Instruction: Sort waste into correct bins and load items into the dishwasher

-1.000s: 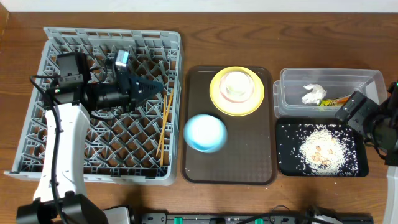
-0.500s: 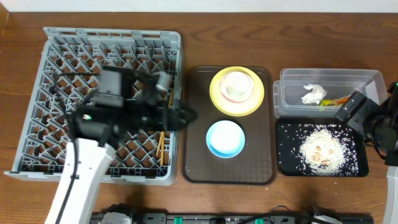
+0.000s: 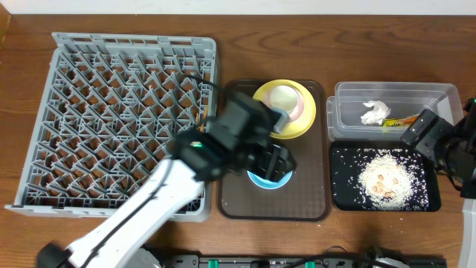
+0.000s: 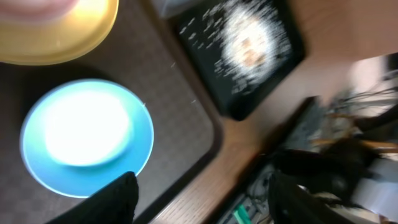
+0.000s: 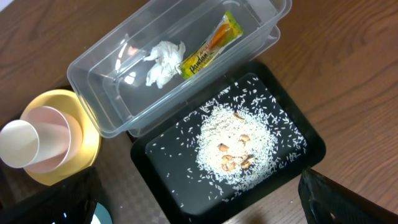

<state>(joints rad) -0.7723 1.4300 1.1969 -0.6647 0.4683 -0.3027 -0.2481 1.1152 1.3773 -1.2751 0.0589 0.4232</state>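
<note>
Your light blue bowl (image 4: 87, 137) sits on the brown tray (image 4: 180, 112), just on the near side of the yellow plate (image 4: 93, 37). The left tool (image 4: 202, 190) hovers over it, spread and empty, with the bowl offset to one side. The right tool (image 3: 418, 132), also spread, is well beyond the plate.

Overhead view, as I read it from my station. (a) Wooden table (image 3: 245, 52), brown with visible grain, carrying everything else. (b) Dark brown serving tray (image 3: 305, 186), rectangular with rounded corners and a raised rim, lying flat near the table's centre. (c) Pale pink bowl (image 5: 62, 140), upright, over the tray's far end. (d) Black cables and hardware (image 3: 297, 262) along the near table edge, with a small green part (image 3: 212, 262) among them; these are blurred in my left wrist view. (e) Pale wall strip (image 3: 238, 6) beyond the far edge.
</note>
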